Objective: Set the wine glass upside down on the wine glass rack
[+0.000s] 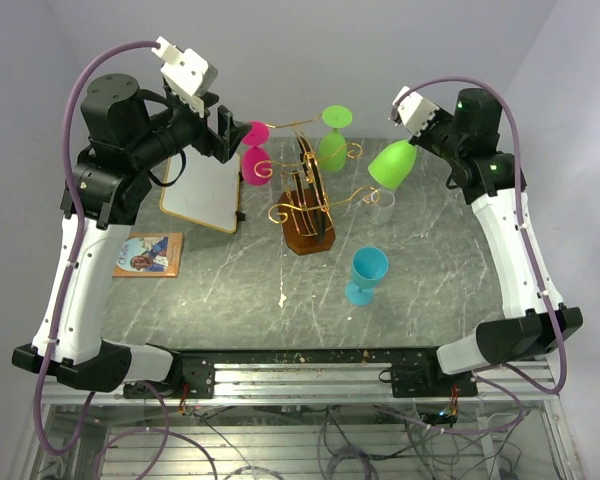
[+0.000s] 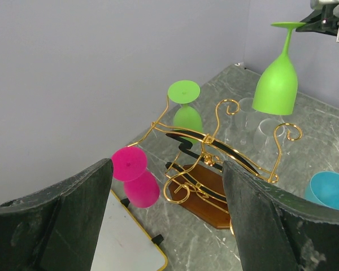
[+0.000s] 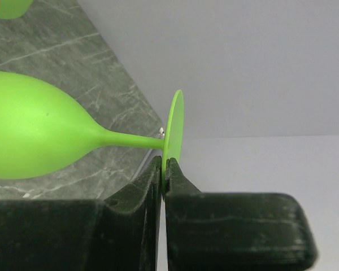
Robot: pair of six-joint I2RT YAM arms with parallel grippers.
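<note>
My right gripper (image 1: pixel 417 124) (image 3: pixel 165 167) is shut on the foot rim of a lime-green wine glass (image 1: pixel 392 162) (image 3: pixel 39 132) (image 2: pixel 277 84). The glass hangs in the air foot up and bowl down, just right of the wine glass rack (image 1: pixel 305 195) (image 2: pixel 214 152), apart from its gold arms. The rack carries a pink glass (image 1: pixel 252 160) (image 2: pixel 137 178) on its left arm and another green glass (image 1: pixel 332 140) (image 2: pixel 185 113) at the back, both upside down. My left gripper (image 1: pixel 225 130) (image 2: pixel 166 166) is open and empty, raised left of the rack.
A blue glass (image 1: pixel 365 275) (image 2: pixel 330 192) stands upright in front of the rack on the right. A clear glass (image 1: pixel 380 205) (image 2: pixel 254 127) stands below the held glass. A yellow-framed whiteboard (image 1: pixel 202 195) and a picture card (image 1: pixel 148 254) lie at the left.
</note>
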